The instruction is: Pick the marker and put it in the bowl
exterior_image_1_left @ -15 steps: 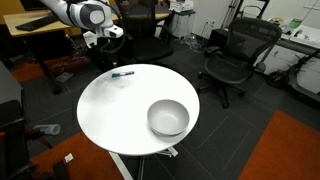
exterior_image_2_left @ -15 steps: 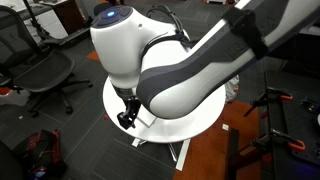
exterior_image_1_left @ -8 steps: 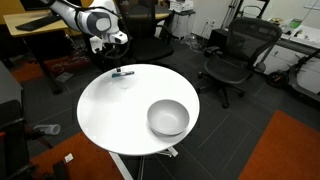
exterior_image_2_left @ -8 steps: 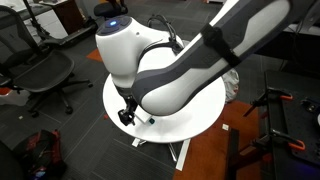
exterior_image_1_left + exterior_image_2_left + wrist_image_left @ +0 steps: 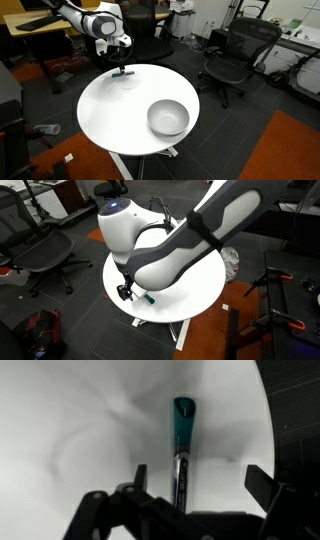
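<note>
Straddling the marker (image 5: 183,432) on the white table (image 5: 80,410), the claw (image 5: 200,472) stands wide open

1. Found the marker (image 5: 124,72) flat on the table (image 5: 105,115), near the rim farthest from the camera in an exterior view.
2. Saw the bowl (image 5: 168,117) upright on the same table, toward the near right side, well apart from the marker.
3. Noted the gripper (image 5: 200,478) directly over the marker in the wrist view, 1 finger on each side, neither touching.
4. Noted an office chair (image 5: 235,55) beyond the table, to its right.
</note>
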